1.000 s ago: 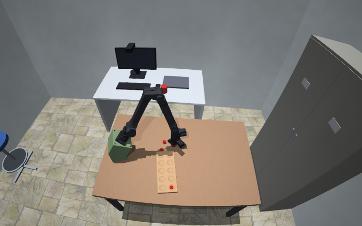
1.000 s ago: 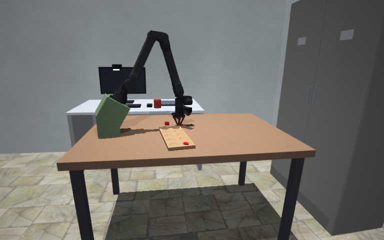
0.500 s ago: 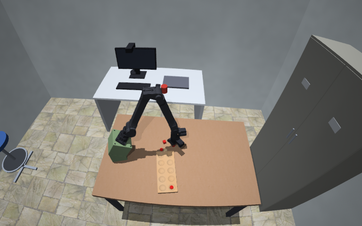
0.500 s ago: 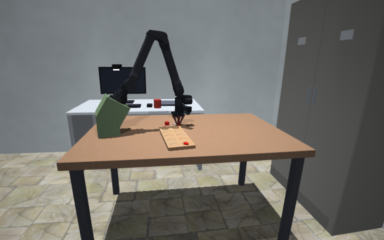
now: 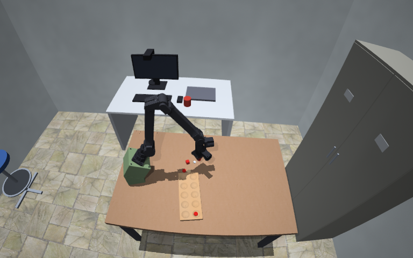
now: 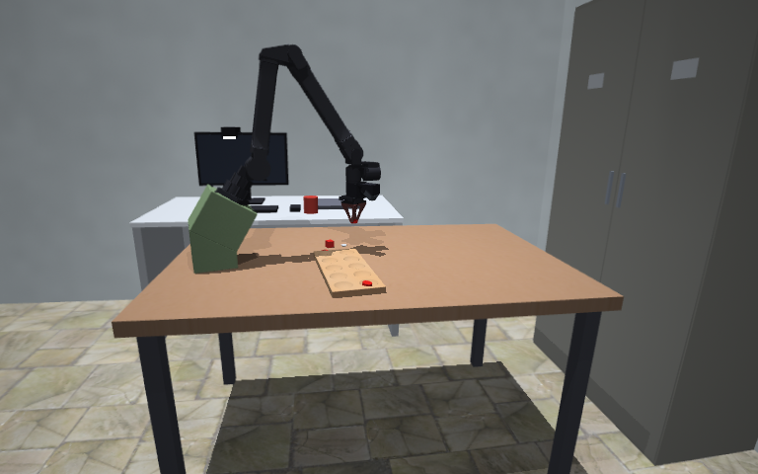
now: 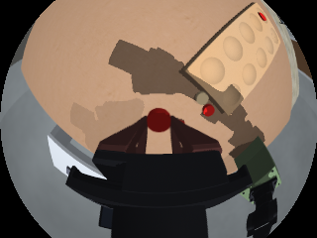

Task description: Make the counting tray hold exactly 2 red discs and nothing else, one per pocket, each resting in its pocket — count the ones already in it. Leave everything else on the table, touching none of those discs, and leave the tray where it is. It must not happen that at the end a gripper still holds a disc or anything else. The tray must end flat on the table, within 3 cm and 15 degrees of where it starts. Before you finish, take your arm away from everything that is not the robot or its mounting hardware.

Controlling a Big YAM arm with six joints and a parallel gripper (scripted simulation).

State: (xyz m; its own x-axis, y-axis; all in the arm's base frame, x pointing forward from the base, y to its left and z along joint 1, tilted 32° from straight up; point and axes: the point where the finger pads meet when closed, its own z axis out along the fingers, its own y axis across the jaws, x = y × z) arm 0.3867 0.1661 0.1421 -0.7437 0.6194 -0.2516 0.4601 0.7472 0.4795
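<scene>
Pincer state: the gripper [image 7: 158, 134] is clamped on a red disc [image 7: 158, 119], which sits between the two fingertips in the wrist view. In the exterior view the gripper [image 6: 352, 218] hangs above the brown table [image 6: 459, 270], clear of its surface, with the fingers pointing down.

Counting tray: the tan tray [image 5: 186, 204] lies flat on the table, nearer the front edge than the gripper. Its pockets run in two columns. One red disc in the tray [image 5: 196, 213] rests in the pocket at the front right corner as seen from the top; the same disc shows at the near end of the tray in the exterior view [image 6: 366, 282]. The other visible pockets hold nothing.

Loose items on the table:
- A second loose red disc [image 5: 184, 170] lies just beside the far end of the tray, in the arm's shadow. The wrist view shows it close to the tray corner [image 7: 208, 110].
- A red cube [image 5: 187, 161] sits farther back, apart from the tray.
- A small white piece [image 5: 194, 162] lies just beside the cube, between it and the gripper; its shape cannot be told.

Arm base: a green block [image 5: 135, 167] at the left rear of the table carries the arm.
</scene>
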